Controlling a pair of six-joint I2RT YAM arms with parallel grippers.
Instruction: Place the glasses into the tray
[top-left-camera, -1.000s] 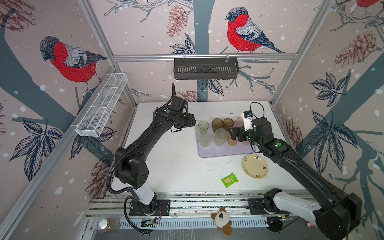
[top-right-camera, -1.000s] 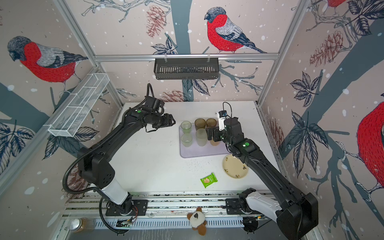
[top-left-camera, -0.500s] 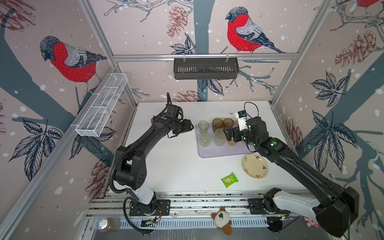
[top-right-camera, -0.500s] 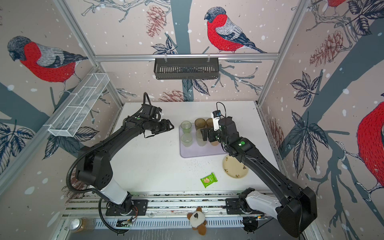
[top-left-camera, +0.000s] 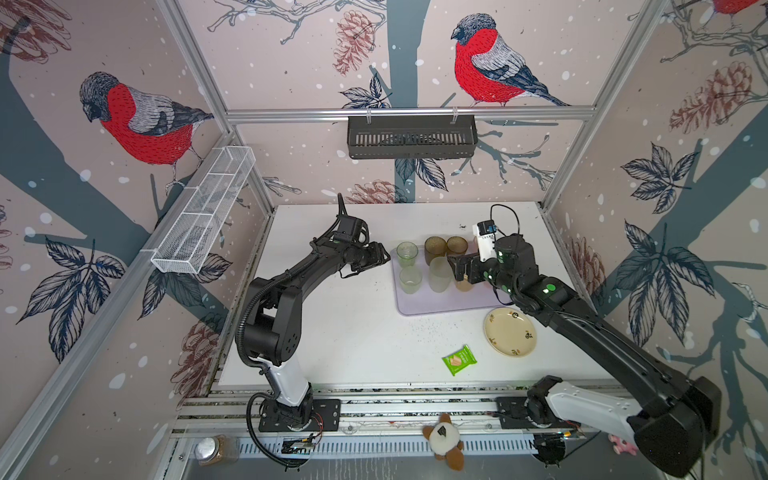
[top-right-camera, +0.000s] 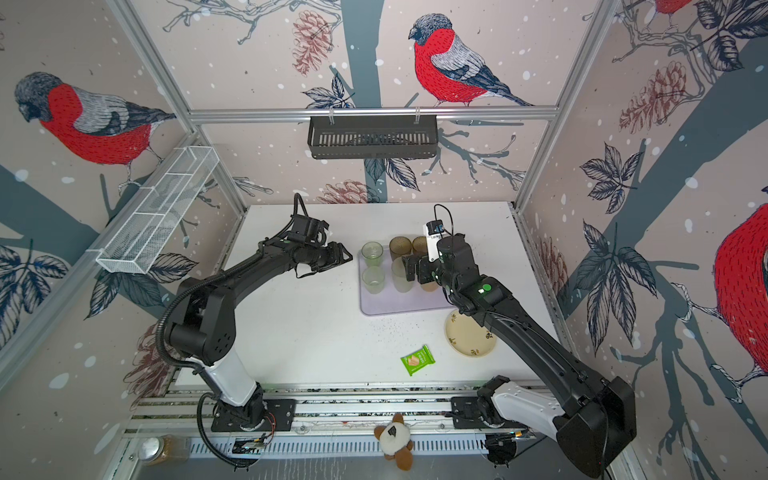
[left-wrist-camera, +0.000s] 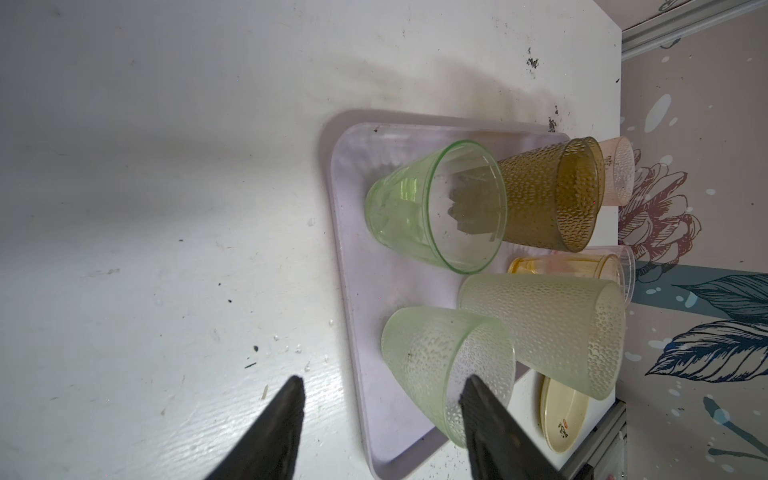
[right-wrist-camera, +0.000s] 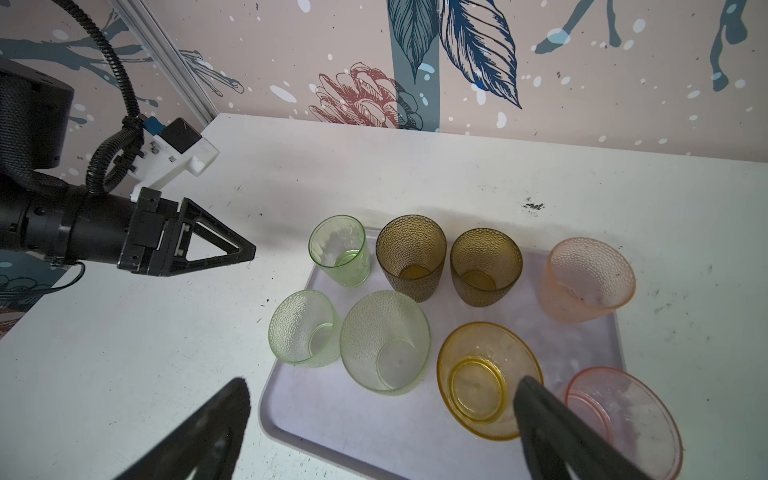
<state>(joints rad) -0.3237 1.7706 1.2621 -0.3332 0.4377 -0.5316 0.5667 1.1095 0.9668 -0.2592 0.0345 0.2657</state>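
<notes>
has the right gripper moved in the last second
Yes. The right gripper has shifted left across the tray, toward the frosted glass.

In both top views the black right gripper (top-left-camera: 457, 269) and its wrist almost wholly hide the two pink dimpled plastic tumblers (right-wrist-camera: 586, 282) and most of the amber-yellow tumbler (top-left-camera: 463, 285), and in the left wrist view the frosted pale tumbler (left-wrist-camera: 540, 328) covers part of the round cream plate (left-wrist-camera: 561, 411)
</notes>
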